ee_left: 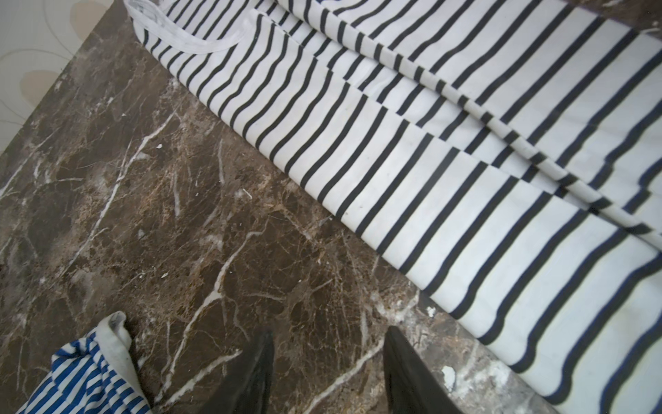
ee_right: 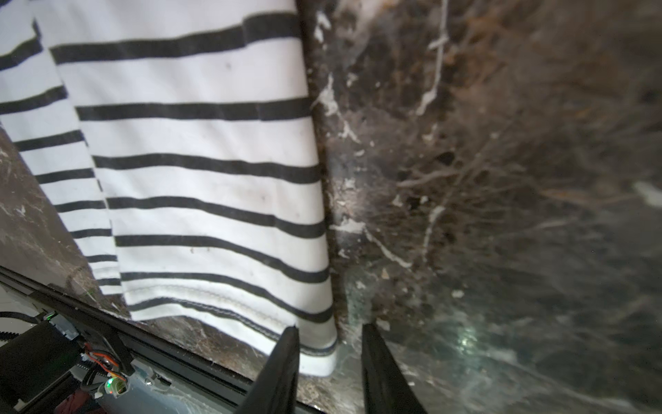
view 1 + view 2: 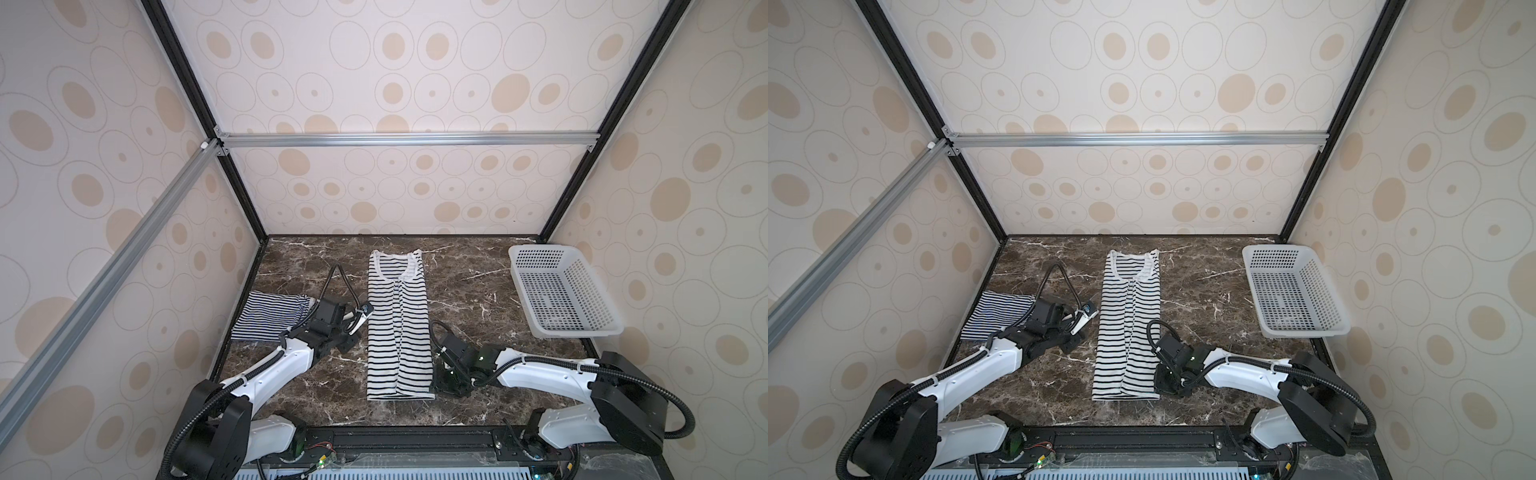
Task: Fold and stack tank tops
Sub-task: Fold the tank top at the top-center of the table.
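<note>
- Here, the wide-striped tank top (image 3: 397,328) lay at the centre of the surface (image 3: 478,291). Its sides were turned in to form a long narrow strip, with the neckline toward the far wall and the hem toward the robot.
- The fine-striped tank top (image 3: 268,318) sat as a compact folded bundle at the left edge of the surface, apart from the strip and beside the left arm.
- Left tool (image 1: 329,333): jaws parted and empty over bare marble, just beside the strip's left edge.
- Right tool (image 2: 330,327): jaws parted, straddling the strip's near right hem corner; no pinch was evident.
- Step judged in hand: the crosswise fold of the strip, the lengthwise folds being done.
- The next move would call for a firm pinch on that corner, the left tool at the matching left corner, then an even lift toward the neckline.
- The white basket (image 3: 540,248) stood at the right, well apart.
</note>
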Motion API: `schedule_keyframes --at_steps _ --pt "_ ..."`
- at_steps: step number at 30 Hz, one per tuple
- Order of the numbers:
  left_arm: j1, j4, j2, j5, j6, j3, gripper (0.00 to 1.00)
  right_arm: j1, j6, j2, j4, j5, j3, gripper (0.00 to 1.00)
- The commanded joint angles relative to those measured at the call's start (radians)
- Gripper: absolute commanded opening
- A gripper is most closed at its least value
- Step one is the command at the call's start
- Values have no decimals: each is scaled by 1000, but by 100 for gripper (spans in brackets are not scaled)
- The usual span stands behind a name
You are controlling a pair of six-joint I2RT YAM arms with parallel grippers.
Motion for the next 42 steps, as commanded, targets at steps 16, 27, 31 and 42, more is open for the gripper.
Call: schedule_keyframes --at_steps 16,27,31,42 --pt "-39 -51 -71 52 57 -37 50 57 52 86 -105 54 54 25" --pt "-57 -87 -94 61 74 -61 51 84 15 182 -233 93 155 24" --pt "-60 -102 -114 56 86 -73 51 101 10 204 -254 101 177 22" --pt "-79 -151 -126 102 110 -94 51 119 -18 242 -233 88 240 0"
